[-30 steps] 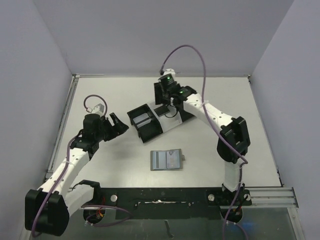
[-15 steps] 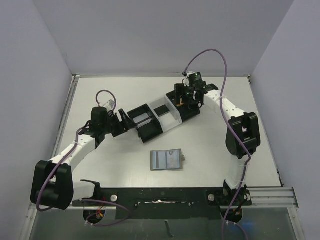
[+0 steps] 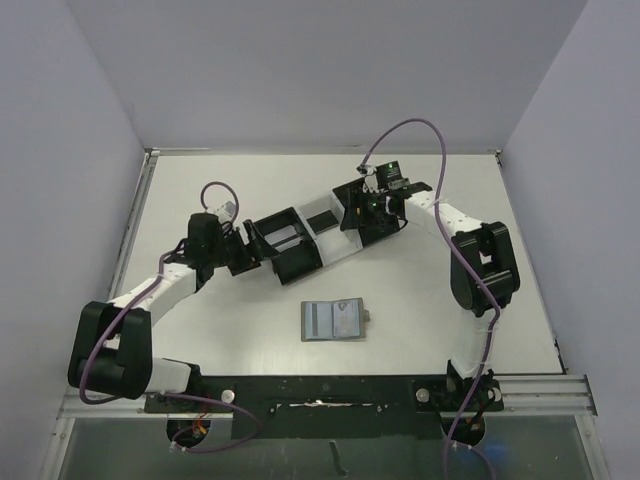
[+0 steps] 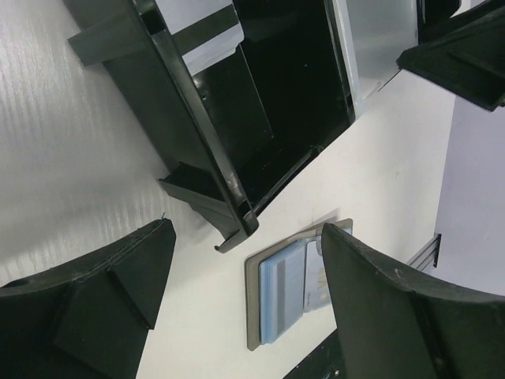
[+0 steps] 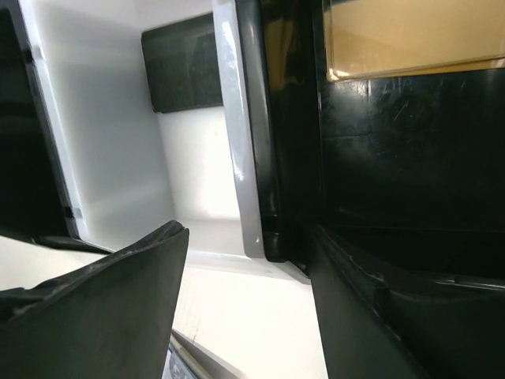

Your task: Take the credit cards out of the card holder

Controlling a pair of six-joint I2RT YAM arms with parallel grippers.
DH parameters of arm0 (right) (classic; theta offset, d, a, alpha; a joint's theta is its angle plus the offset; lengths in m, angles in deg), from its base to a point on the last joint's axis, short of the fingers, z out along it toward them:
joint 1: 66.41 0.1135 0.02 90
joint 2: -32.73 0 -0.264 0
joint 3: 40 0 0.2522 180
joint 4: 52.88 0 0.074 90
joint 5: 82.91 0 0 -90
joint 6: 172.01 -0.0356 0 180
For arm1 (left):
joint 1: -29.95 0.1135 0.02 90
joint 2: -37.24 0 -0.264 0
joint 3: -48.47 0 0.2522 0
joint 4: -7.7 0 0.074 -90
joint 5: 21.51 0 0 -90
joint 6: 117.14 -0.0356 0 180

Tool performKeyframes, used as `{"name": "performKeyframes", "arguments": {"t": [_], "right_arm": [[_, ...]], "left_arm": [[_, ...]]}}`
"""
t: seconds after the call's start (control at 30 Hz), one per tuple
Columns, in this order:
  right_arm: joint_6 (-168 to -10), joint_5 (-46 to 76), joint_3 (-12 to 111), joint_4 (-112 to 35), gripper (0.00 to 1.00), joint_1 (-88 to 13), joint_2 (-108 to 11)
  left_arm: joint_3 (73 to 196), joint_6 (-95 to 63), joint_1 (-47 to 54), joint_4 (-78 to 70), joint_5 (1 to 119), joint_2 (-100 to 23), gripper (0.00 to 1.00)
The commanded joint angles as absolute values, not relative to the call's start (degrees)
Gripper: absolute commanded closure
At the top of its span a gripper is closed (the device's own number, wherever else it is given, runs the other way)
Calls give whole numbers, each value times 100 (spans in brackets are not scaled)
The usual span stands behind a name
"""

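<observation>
The card holder lies open and flat on the table, in front of both arms. A blue credit card with a dark stripe sits on its left panel and a paler card on its right. In the left wrist view the card holder and its blue cards show between the fingers, farther off. My left gripper is open at the left end of the tray, holding nothing. My right gripper is open at the tray's right end, its jaws either side of a tray wall.
The black-and-white three-compartment tray lies slanted across the middle of the table. It holds a silvery card, a black card in the white compartment and a gold card in the right black one. A raised rail runs along the near edge.
My left arm has stretched right, bringing its gripper up to the tray's left end. My right gripper has swung from the tray's middle to its right end.
</observation>
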State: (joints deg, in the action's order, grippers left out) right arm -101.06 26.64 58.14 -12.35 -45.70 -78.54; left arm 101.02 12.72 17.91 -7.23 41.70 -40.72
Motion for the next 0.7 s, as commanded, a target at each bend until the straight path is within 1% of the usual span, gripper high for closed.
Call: {"name": "performKeyframes", "arguments": {"t": [0.0, 0.13, 0.33, 0.47, 0.57, 0.67], "right_arm": [[-10118, 2964, 5608, -1400, 39, -4448, -7688], [-10182, 2588, 5429, -1321, 38, -4235, -7503], [-10556, 2377, 4868, -1590, 39, -3861, -7139], [-10659, 2021, 4836, -1503, 38, -3699, -7042], [-10699, 1824, 4869, -1394, 37, -3713, -6886], [-10728, 1427, 4830, -1240, 34, -3700, -6579]], "left_arm": [[10526, 1211, 1772, -220, 3895, -4215, 26], [10633, 1098, 1773, -353, 3897, -4312, 26], [10675, 1056, 1790, -417, 3983, -4440, 27], [10763, 956, 1786, -648, 4134, -4425, 27], [10788, 801, 1793, -1058, 4683, -4228, 27], [10815, 697, 1802, -1489, 5275, -3906, 27]]}}
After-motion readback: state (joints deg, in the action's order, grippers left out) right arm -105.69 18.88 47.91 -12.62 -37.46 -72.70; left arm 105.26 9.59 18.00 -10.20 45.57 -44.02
